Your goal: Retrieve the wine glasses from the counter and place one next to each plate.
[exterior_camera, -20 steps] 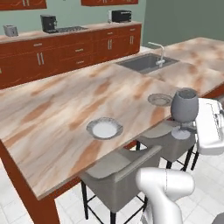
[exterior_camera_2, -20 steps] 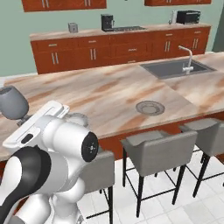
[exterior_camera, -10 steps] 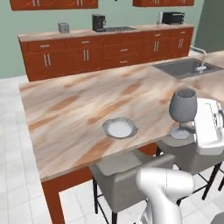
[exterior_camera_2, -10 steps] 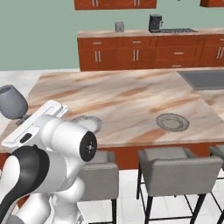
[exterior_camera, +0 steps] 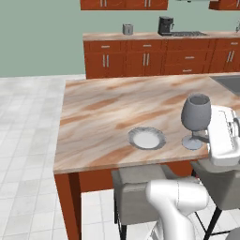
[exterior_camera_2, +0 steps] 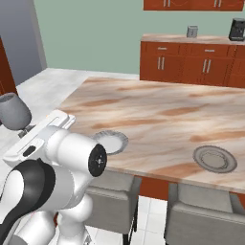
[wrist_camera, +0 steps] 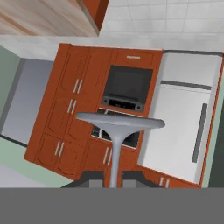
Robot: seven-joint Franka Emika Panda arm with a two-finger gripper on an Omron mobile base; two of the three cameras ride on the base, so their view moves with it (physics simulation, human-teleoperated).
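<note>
You have a wine glass point(exterior_camera: 196, 118) in the gripper point(wrist_camera: 113, 176); the jaws are nearly closed, pinched on its thin stem just below the round foot as the hand view frames it, with the bowl out of that frame. In the left base view the glass stands upright at about 3 o'clock, beside the white hand, over the near edge of the counter point(exterior_camera: 108, 108); you cannot tell from there whether its foot touches the stone or hangs above it. In the right base view the glass's bowl point(exterior_camera_2: 13, 111) shows at 9 o'clock, its stem and foot hidden behind the arm. The white plate point(exterior_camera: 146, 138) with the patterned grey rim lies near the counter's front edge, at roughly 9 o'clock from the glass and close by; in the right base view the arm's wrist hides part of it. The greyish-tan plate point(exterior_camera_2: 215, 158) sits at 4 o'clock in that view, well apart from the white one. Two grey stools point(exterior_camera_2: 113, 198) are tucked under the front edge, their legs cut off. On the far counter a coffee machine point(exterior_camera: 164, 26) and a small grey canister point(exterior_camera: 127, 29) are too small to read.
</note>
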